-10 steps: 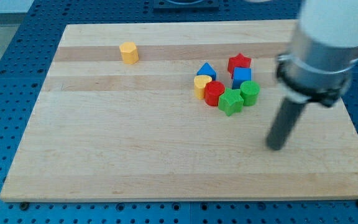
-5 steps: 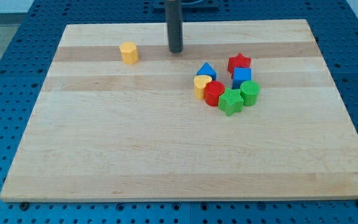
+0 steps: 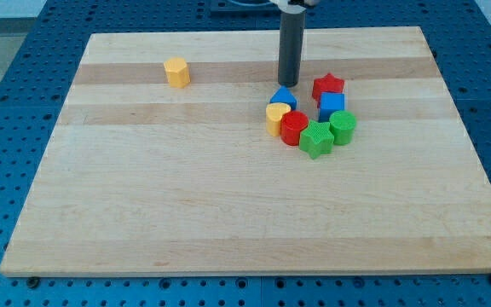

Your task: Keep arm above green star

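Observation:
The green star (image 3: pixel 316 139) lies on the wooden board (image 3: pixel 228 213) at the lower edge of a tight cluster right of centre. My tip (image 3: pixel 288 83) stands at the cluster's top side, just above the blue triangle (image 3: pixel 283 96), well above and left of the green star. Around the star sit a red round block (image 3: pixel 293 128) on its left, a green round block (image 3: pixel 343 127) on its right, and a blue cube (image 3: pixel 332 106) above it.
A yellow heart block (image 3: pixel 276 116) sits at the cluster's left and a red star (image 3: pixel 328 86) at its top right. A lone yellow hexagonal block (image 3: pixel 176 72) stands near the board's top left. Blue pegboard surrounds the board.
My rod swung from the board's right side up to the top centre, then moved right and down to just above the blue triangle. No block has moved.

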### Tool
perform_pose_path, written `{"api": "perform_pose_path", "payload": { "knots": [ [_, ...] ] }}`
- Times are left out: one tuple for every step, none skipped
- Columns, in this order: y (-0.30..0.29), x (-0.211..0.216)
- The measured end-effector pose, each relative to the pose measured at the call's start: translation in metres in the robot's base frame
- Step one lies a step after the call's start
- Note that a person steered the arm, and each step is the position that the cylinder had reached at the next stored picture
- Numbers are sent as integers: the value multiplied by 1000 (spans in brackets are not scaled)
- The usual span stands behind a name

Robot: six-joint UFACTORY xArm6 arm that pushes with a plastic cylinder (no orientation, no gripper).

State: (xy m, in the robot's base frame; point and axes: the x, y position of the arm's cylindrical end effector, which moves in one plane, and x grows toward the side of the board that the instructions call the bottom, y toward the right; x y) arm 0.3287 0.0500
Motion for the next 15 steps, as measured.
{"api": "perform_pose_path", "payload": {
  "knots": [
    [0, 3],
    [5, 3],
    [23, 7],
    [30, 16],
    [30, 16],
    [30, 18],
    [30, 19],
    [30, 19],
    [30, 28],
    [30, 38],
    [30, 48],
    [30, 57],
    [30, 64],
    [30, 67],
    [30, 67]
  ]
}}
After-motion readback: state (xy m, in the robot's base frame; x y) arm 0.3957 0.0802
